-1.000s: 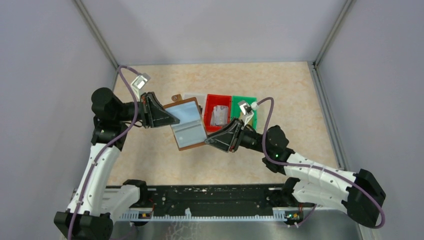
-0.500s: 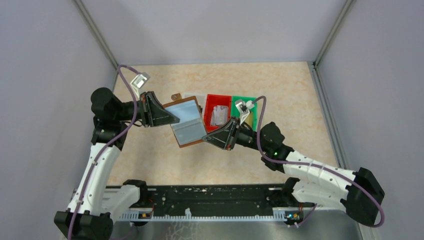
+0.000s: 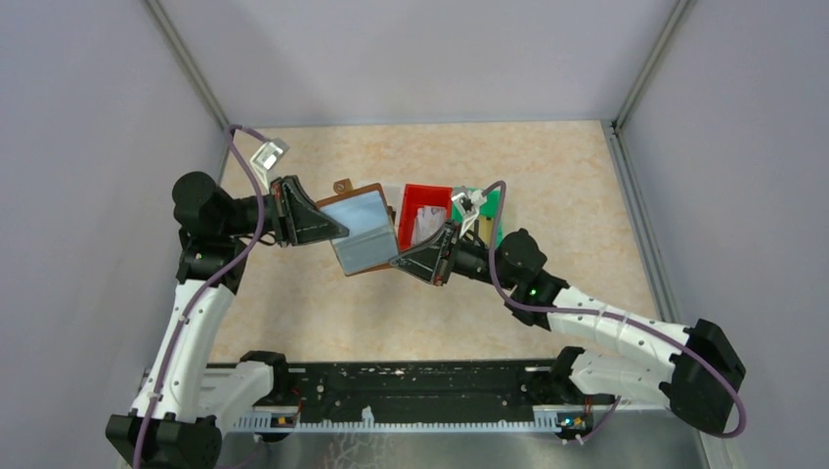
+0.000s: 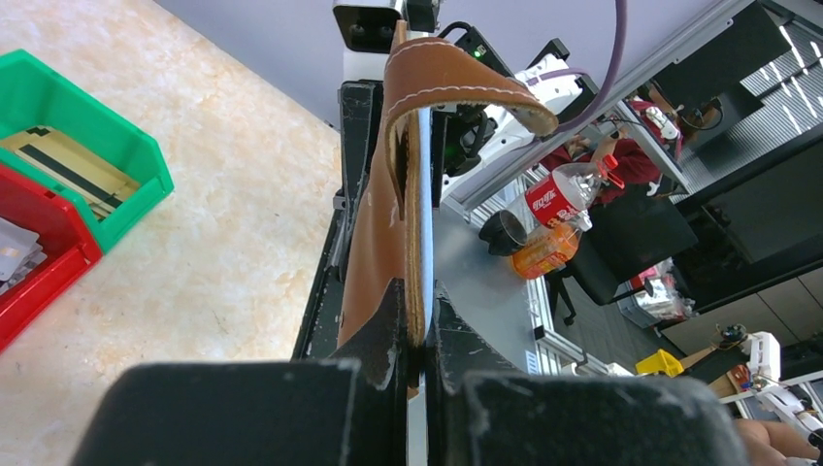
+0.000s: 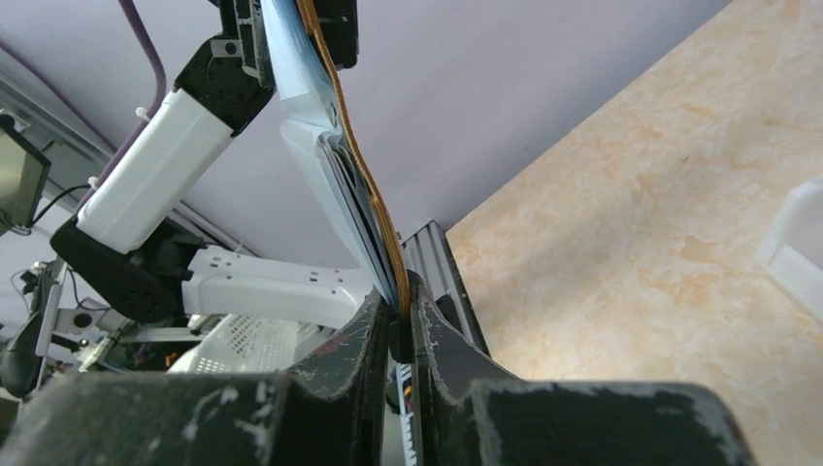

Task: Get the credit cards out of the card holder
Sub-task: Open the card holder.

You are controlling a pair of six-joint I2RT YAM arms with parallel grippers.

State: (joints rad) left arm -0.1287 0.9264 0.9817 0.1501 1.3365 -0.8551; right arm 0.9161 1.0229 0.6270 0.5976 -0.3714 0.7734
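Note:
The brown card holder [image 3: 364,231] hangs open in the air between my two grippers, its pale bluish sleeves facing up. My left gripper [image 3: 342,233] is shut on its left edge; in the left wrist view the holder [image 4: 383,204] runs edge-on out of the shut gripper [image 4: 419,340]. My right gripper [image 3: 397,262] is shut on its lower right corner, and the right wrist view shows the brown edge [image 5: 367,189] pinched in the gripper [image 5: 396,325]. Silvery-white cards [image 3: 426,227] lie in the red bin. A gold card [image 4: 63,167] lies in the green bin. No card shows in the sleeves.
The red bin [image 3: 430,193] and the green bin [image 3: 492,200] stand side by side just behind the right gripper; both also show in the left wrist view, green [image 4: 146,160] and red [image 4: 53,277]. A clear container's corner [image 5: 798,243] sits on the table. Grey walls enclose the tabletop.
The right arm has pushed forward and to the left, and the holder has shifted a little up and left with the left gripper still shut on it; the right gripper has now closed on it too.

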